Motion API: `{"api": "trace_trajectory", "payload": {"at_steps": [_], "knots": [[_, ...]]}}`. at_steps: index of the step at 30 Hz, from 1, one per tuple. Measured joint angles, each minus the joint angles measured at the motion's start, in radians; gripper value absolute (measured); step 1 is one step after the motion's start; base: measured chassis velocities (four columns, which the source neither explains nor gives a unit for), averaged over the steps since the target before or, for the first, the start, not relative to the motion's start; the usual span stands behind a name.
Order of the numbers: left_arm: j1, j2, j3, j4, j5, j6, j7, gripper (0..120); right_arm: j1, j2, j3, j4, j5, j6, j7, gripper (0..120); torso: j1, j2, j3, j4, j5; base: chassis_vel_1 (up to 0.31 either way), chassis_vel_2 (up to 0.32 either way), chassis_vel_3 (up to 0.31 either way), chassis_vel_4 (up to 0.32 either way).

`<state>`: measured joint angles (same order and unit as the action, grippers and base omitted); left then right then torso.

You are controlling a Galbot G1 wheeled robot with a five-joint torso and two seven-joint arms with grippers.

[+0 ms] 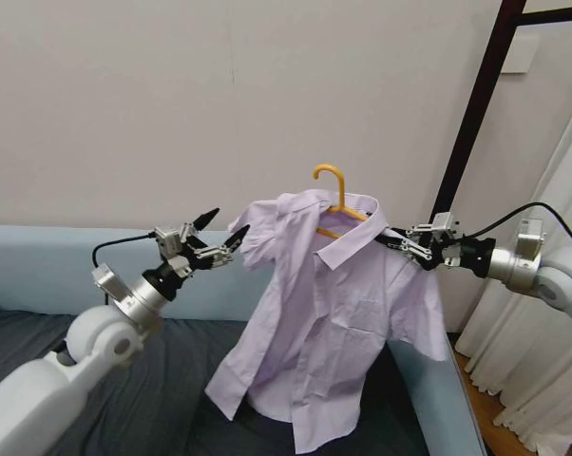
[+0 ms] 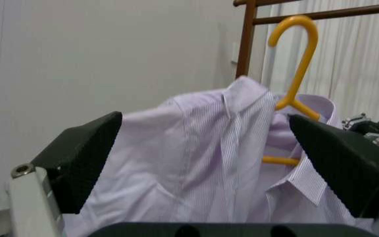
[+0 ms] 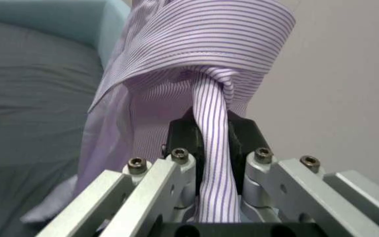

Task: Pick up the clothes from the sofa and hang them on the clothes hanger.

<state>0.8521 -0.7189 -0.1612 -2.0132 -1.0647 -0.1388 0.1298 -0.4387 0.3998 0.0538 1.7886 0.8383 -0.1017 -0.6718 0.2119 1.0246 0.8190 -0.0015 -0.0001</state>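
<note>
A lilac striped shirt [image 1: 324, 323] hangs in the air above the sofa, draped on a yellow hanger [image 1: 333, 190] whose hook sticks up from the collar. My right gripper [image 1: 403, 247] is shut on the shirt's shoulder; in the right wrist view its fingers [image 3: 183, 136] pinch a twisted fold of the shirt [image 3: 196, 44]. My left gripper [image 1: 226, 226] stands open right beside the other shoulder, apart from the cloth. Between its fingers [image 2: 84, 153] in the left wrist view lie the shirt [image 2: 196, 163] and the hanger [image 2: 298, 59], farther off.
A light blue sofa [image 1: 39, 256] with a dark grey seat [image 1: 172, 399] runs below the arms. A dark wooden rack post [image 1: 471, 114] rises behind the right arm, with a pale curtain [image 1: 552, 313] at the far right. A plain wall is behind.
</note>
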Motion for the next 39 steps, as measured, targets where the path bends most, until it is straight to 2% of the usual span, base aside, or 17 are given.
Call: {"api": "trace_trajectory", "payload": {"at_steps": [6,14,17,20,23,26,29,30,39], "knots": [[0.030,-0.050,0.030,-0.048,0.061,0.043,-0.128,100,-0.006,0.009,-0.007,0.044,0.011,0.003,0.014,7,0.000,0.000,0.000,0.0000,0.0002,0.000,0.000,0.000,0.000],[-0.023,-0.060,0.063,-0.051,0.078,0.070,-0.146,98,-0.003,0.040,-0.030,0.031,-0.017,0.011,0.012,7,0.000,0.000,0.000,-0.0001,0.0002,0.000,0.000,0.000,0.000],[-0.057,-0.067,0.092,-0.022,0.107,0.075,-0.140,94,-0.003,0.076,-0.040,0.019,-0.035,0.014,0.006,7,0.000,0.000,0.000,-0.0001,0.0000,0.000,0.000,0.000,0.000],[-0.066,-0.070,0.097,-0.009,0.119,0.075,-0.138,86,-0.001,0.091,-0.045,0.013,-0.040,0.015,-0.001,7,0.000,0.000,0.000,0.0000,0.0000,0.000,0.000,0.000,0.000],[-0.078,-0.078,0.101,0.009,0.121,0.075,-0.137,71,0.003,0.105,-0.050,0.004,-0.046,0.021,-0.012,7,0.000,0.000,0.000,0.0000,0.0000,0.000,0.000,0.000,0.000],[-0.086,-0.085,0.107,0.016,0.120,0.073,-0.135,65,0.008,0.111,-0.054,-0.002,-0.048,0.023,-0.015,7,0.000,0.000,0.000,0.0000,-0.0001,0.000,0.000,0.000,0.000],[-0.102,-0.100,0.121,0.026,0.119,0.068,-0.133,51,0.014,0.120,-0.058,-0.013,-0.052,0.027,-0.021,7,0.000,0.000,0.000,0.0000,-0.0001,0.000,0.000,0.000,0.000],[-0.102,-0.100,0.121,0.026,0.119,0.068,-0.133,51,0.014,0.120,-0.058,-0.013,-0.052,0.027,-0.021,7,0.000,0.000,0.000,0.0000,-0.0001,0.000,0.000,0.000,0.000],[-0.167,-0.112,0.170,0.060,0.119,0.047,-0.129,15,0.030,0.144,-0.062,-0.042,-0.062,0.034,-0.035,7,0.000,0.000,0.000,-0.0001,0.0000,0.000,0.000,0.000,0.000]]}}
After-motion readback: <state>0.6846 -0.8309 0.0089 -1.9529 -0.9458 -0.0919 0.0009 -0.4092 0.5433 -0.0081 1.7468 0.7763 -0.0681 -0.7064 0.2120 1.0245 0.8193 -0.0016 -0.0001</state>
